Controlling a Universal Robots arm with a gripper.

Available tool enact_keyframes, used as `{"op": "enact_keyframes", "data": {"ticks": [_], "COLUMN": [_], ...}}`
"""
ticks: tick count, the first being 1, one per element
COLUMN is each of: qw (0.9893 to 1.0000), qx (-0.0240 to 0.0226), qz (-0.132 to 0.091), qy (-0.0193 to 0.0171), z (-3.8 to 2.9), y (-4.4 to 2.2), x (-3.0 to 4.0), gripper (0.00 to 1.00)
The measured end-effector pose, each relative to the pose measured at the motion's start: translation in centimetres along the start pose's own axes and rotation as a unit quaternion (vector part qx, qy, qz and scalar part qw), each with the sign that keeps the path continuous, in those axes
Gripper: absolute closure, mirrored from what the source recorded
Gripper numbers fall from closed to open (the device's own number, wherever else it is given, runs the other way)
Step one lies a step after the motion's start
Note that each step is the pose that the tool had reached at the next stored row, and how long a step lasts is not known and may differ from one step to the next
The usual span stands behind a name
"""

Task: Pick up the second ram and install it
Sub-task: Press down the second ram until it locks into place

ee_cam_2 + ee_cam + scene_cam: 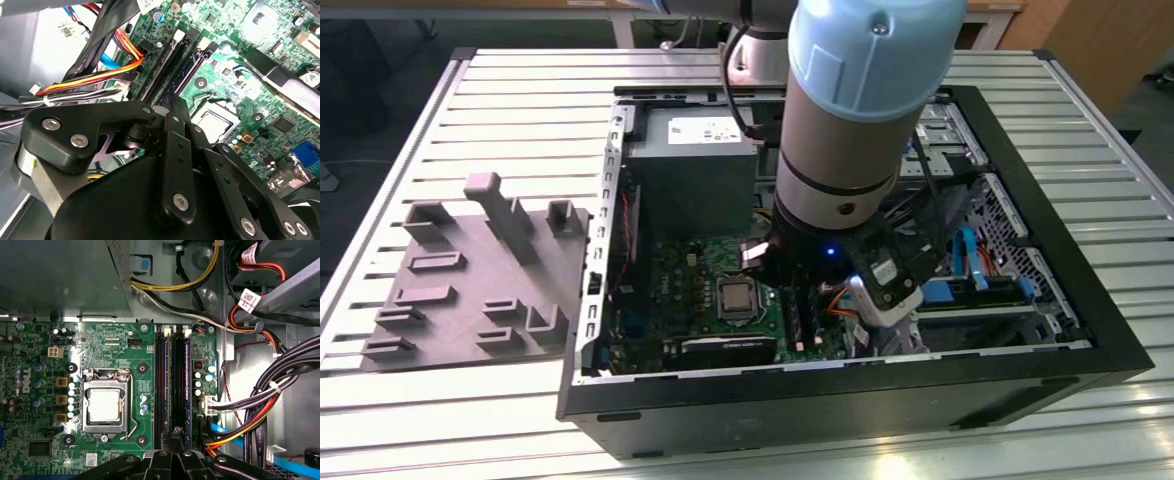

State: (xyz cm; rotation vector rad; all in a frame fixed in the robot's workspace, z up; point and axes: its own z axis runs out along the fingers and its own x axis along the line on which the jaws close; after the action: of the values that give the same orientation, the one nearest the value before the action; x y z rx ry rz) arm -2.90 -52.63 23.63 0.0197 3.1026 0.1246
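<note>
Presently on the desk [520,100]: one open black computer case [854,400] lying on its side, and one grey moulded holder [467,290] beside it toward the exterior view's left, apart from the case. Inside the case: one green motherboard [115,340], one metal processor socket [106,405], one grey power supply box [694,160], one bundle of black, red, yellow and orange cables [280,405], and one bank of long black memory slots [165,385] set side by side in two pairs. One robot arm [867,100] reaches down into the case from above. One gripper [177,432] sits low over the near end of the slot bank, in line with it; it is closed; whether it grips anything cannot be told. Second ram [178,385]: a thin dark strip seen edge-on within the slot bank, directly ahead of the gripper, its long axis parallel to the slots and running from the gripper toward the power supply box; whether it is fully seated cannot be told. Processor socket lies beside the slot bank, apart from it
</note>
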Motion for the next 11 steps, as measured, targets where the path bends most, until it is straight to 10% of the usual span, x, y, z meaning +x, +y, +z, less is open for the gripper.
{"op": "enact_keyframes", "data": {"ticks": [11], "qw": [1.0000], "qx": [0.0000], "qz": [0.000], "qy": [0.0000], "z": [-0.03], "y": [-0.40], "x": [-0.01], "gripper": [0.89]}}
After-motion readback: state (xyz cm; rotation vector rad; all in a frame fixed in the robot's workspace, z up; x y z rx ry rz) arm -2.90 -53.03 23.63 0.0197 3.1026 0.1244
